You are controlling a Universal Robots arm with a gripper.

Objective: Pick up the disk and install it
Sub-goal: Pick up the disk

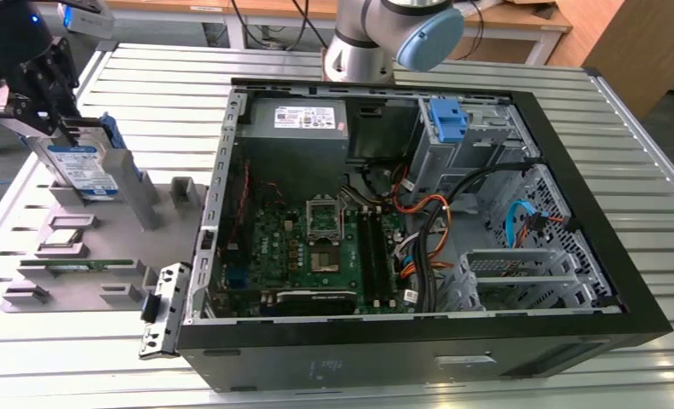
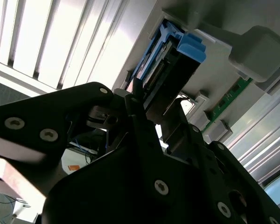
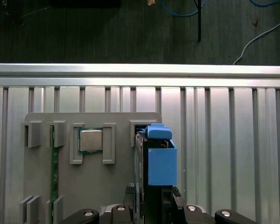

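Note:
The disk (image 1: 81,166) stands on edge in a slot of the grey parts holder (image 1: 87,273) at the exterior view's left, its white-and-blue label facing out and a blue rail along its side. My gripper (image 1: 54,126) is at the disk's upper end, a finger on each side, shut on it. In both wrist views the disk (image 2: 177,56) (image 3: 161,163) runs out from between the black fingers (image 2: 136,112), with its blue rail end farthest from the gripper (image 3: 154,198). The disk's lower end still sits in the holder.
The open computer case (image 1: 643,315) lies at the exterior view's right, with a blue bracket (image 1: 447,119) in its drive cage, a grey power supply (image 1: 302,119), motherboard and cables. The holder also carries a processor (image 3: 91,140) and a memory stick (image 3: 52,177). The arm's base (image 1: 360,51) stands behind the case.

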